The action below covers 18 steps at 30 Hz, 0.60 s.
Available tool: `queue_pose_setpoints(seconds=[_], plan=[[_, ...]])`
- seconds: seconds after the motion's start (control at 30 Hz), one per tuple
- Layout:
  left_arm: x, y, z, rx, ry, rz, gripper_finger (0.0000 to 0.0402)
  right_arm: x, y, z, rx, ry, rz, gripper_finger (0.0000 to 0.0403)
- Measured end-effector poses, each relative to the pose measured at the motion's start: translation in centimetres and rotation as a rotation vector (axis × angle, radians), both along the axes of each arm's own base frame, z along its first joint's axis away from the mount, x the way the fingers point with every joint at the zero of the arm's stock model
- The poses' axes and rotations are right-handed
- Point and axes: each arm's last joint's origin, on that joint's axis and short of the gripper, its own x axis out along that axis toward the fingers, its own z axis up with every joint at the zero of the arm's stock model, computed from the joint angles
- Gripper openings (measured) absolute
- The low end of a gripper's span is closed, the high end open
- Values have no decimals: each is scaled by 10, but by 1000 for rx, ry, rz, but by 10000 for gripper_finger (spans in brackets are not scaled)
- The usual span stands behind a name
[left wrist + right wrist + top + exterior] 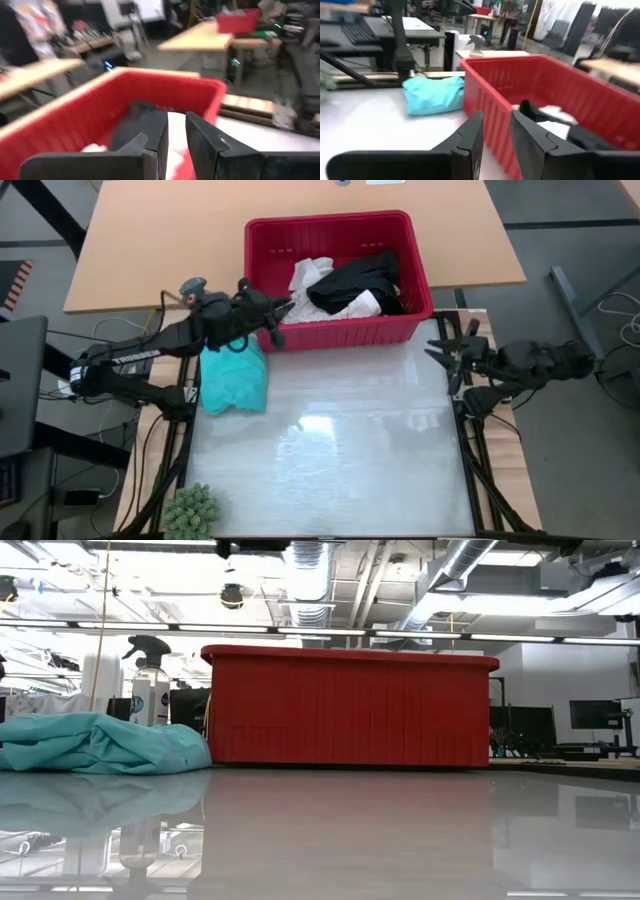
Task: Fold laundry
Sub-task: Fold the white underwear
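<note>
Lying crumpled on the pale desk point(340, 450) just in front of the red basket's point(335, 332) left corner, the teal garment point(234, 379) is a soft, loosely bunched heap with rounded folds, partly under the left arm in the high view; the low view shows it as a low mound point(100, 743) beside the basket wall point(350, 705), mirrored in the glossy top; inside the basket a black garment point(358, 281) lies draped over white cloth point(312, 275), both rumpled and touching, the black one filling the right half; how many white pieces there are cannot be told, since they overlap and the black cloth covers part of them; the left pincer point(281, 310) hangs over the basket's front rim, its fingers a narrow slit apart in the left wrist view point(175, 142) and pinching nothing that shows; the right pincer point(437, 352) waits at the desk's right edge near the basket's right corner, fingers slightly spread and empty point(496, 135); a small green fuzzy plant point(192, 511) sits at the desk's near left corner, cut off by the picture's edge; a spray bottle point(150, 685) stands behind the teal heap, its label too small to read; white lettering on the left arm is likewise illegible.
</note>
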Motion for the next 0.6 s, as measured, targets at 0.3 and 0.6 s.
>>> queue_pose_setpoints(seconds=[0.3,0.6], plan=[[66,49,9,61,305,48,64,13,6,-14,32,143,38,122],[111,104,10,151,670,162,136,15,6,-27,65,259,32,142]])
